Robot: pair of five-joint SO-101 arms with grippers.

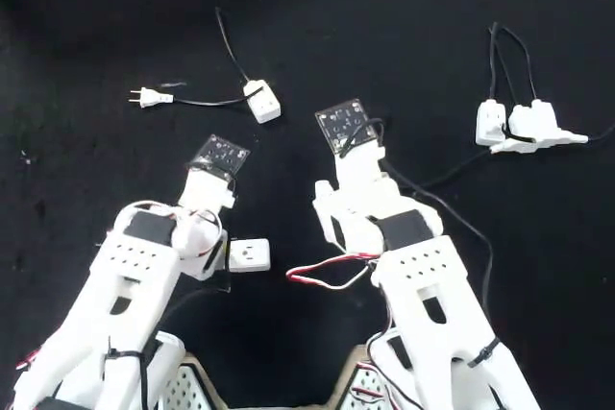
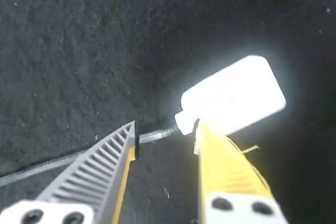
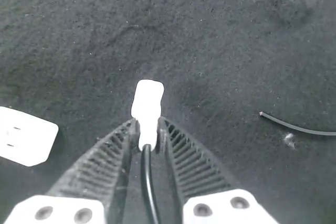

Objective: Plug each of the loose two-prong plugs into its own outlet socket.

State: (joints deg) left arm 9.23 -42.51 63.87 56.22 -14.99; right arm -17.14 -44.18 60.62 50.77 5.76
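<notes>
Right fingers (image 3: 105,161): were clamped on a white plug (image 3: 148,100), whose black cord (image 3: 147,182) ran back between them.
Held plug: stuck out past the fingertips, just above the black desk (image 1: 404,45).
Two-slot outlet socket (image 3: 23,136): lay flat near the held plug, apart from it.
Left fingers (image 2: 100,166): stood apart, straddling a thin cord (image 2: 63,161).
White block (image 2: 233,95): lay just beyond the yellow fingertip. It was washed out by glare but was probably an outlet socket.
Loose two-prong plug (image 1: 144,96): lay at the far left of the desk, unplugged. Its cord led to a white socket block (image 1: 261,101).
Cluster of white plugs and sockets (image 1: 519,125): sat far right, well apart from both arms.
</notes>
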